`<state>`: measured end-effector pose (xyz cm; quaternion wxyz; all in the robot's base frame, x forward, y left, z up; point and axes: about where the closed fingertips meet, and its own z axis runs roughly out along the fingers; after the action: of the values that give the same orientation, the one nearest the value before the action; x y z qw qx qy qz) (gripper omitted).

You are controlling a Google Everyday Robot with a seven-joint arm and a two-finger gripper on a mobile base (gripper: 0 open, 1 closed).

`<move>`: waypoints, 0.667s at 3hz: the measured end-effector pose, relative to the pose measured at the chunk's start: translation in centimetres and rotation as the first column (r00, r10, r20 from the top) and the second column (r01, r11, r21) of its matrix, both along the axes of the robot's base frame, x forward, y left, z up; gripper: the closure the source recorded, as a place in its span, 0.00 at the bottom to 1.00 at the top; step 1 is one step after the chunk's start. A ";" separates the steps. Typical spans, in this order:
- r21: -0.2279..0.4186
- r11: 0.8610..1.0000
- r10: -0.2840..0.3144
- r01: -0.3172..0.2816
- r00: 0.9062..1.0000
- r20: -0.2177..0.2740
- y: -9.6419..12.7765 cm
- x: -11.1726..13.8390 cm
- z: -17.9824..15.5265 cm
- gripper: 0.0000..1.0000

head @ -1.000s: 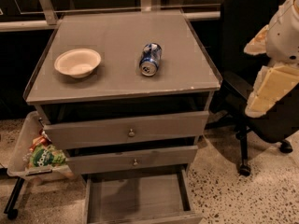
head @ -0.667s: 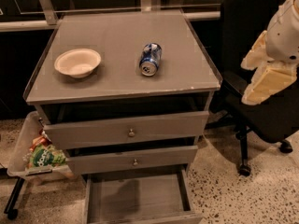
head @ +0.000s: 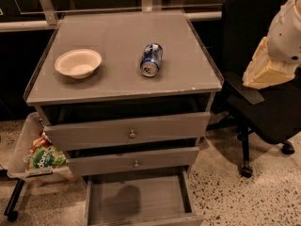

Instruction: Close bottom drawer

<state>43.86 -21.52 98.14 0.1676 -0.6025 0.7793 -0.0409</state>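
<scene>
— Where do we find the gripper (head: 264, 70)?
— High on the right, in front of the black chair (head: 254, 36), well apart from the cabinet (head: 122, 36). It is nearly closed. It touches none of the drawers.
— And the bottom drawer (head: 136, 199)?
— Pulled far out at the foot of the cabinet, its front at the lower edge of our view.
— What do we count?
— Three drawers, with the top drawer (head: 94, 136) and the middle drawer (head: 103, 164) each a little ajar. On the cabinet top sit one bowl (head: 78, 63) and one can (head: 151, 59), which lies on its side. There is one chair, and one bin (head: 19, 149) with packets (head: 44, 157) at the left.
</scene>
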 end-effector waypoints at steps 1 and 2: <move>0.000 1.000 0.000 0.000 1.000 0.000 0.0 0.0 0.0 1.00; 0.000 1.000 0.000 0.000 1.000 0.000 0.0 0.0 0.0 1.00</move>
<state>43.86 -21.52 98.14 0.1676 -0.6025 0.7793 -0.0409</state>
